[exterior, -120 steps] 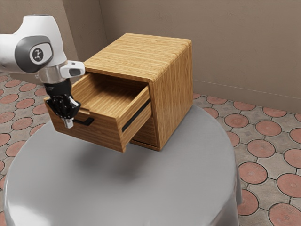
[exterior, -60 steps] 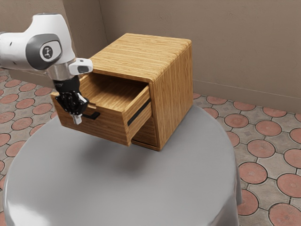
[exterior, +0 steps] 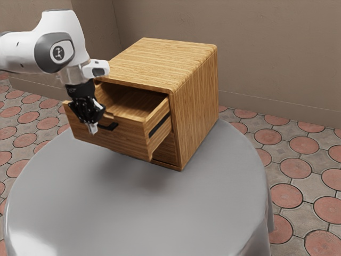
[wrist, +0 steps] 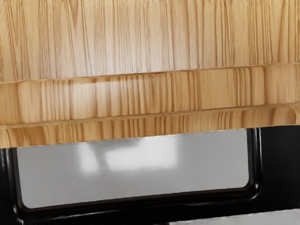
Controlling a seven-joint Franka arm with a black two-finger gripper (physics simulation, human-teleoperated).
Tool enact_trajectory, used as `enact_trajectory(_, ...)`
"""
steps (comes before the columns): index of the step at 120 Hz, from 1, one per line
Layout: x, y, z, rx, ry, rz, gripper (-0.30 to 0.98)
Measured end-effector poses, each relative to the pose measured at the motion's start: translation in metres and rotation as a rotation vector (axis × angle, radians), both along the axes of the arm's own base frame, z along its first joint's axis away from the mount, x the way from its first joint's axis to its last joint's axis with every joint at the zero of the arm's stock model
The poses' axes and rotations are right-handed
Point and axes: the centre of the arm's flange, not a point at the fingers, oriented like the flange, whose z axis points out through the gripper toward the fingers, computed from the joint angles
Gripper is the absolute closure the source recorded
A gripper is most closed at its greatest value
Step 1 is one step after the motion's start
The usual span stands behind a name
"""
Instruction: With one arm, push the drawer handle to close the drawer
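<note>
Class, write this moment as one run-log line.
black gripper at black bar-shaped handle | light-brown wooden drawer partly open | closing unfinished

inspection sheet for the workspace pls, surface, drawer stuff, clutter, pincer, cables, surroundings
surface: round table with a smooth grey covering that hangs over its edge; bright reflections on it
job's things: wooden cabinet upright on the table; its drawer is partly out, not closed; black handle on the drawer's front
clutter: nothing seen
pincer: the black pincer is down at the handle, outside the drawer; whether they touch cannot be told
cables: nothing seen
surroundings: plain brownish walls; floor of reddish round tiles set among greyish ones
</note>
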Motion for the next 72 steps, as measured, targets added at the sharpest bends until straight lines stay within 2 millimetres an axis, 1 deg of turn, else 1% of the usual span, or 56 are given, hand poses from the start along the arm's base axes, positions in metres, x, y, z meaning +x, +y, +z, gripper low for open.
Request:
enact_trajectory(6, 0.003, -0.002, 0.001, -0.001, -0.004, -0.006, 0.79)
enact_trajectory(21, 0.008, -0.002, -0.004, -0.004, 0.004, -0.014, 0.79)
enact_trajectory(40, 0.020, 0.001, -0.013, -0.011, 0.017, -0.018, 0.79)
enact_trajectory(72, 0.034, 0.004, -0.012, -0.017, 0.007, -0.022, 0.79)
